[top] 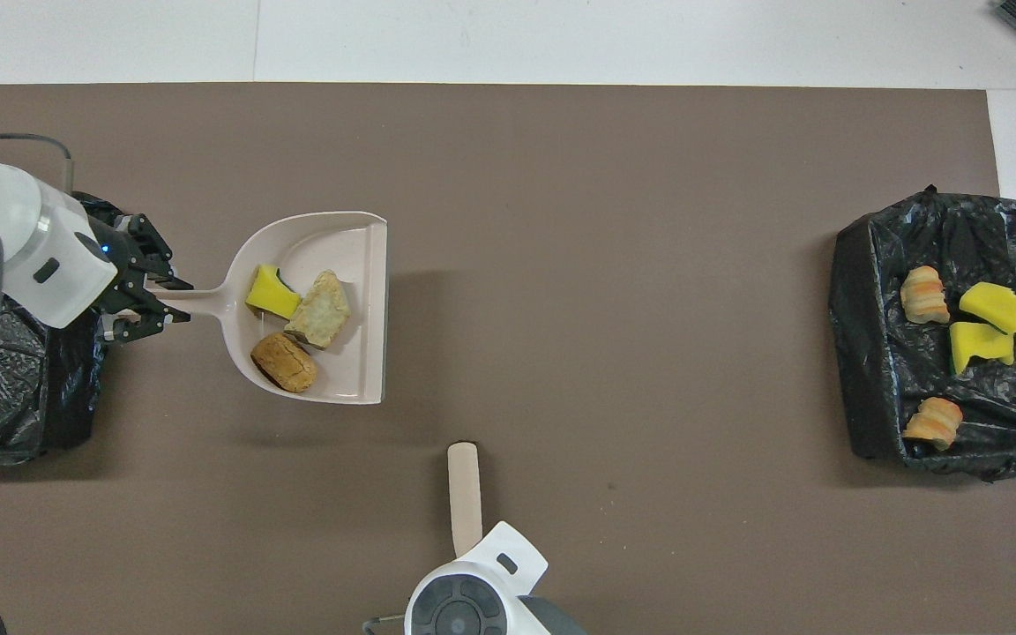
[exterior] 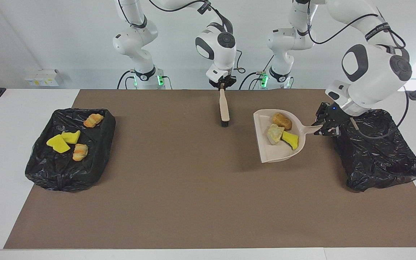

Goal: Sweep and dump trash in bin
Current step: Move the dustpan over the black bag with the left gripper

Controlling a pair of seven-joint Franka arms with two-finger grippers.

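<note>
Three trash chunks (exterior: 281,130) ride in the dustpan (exterior: 265,151), raised by the left gripper (exterior: 326,127) pinching its handle at three o'clock, while the right gripper (exterior: 222,85) holds the brush (exterior: 224,108) roughly level.

I can't read any words or numbers here. The left arm (exterior: 374,68) has a dark band with tiny white letters on it, but they are too small to make out. Nothing else has writing on it.
</note>
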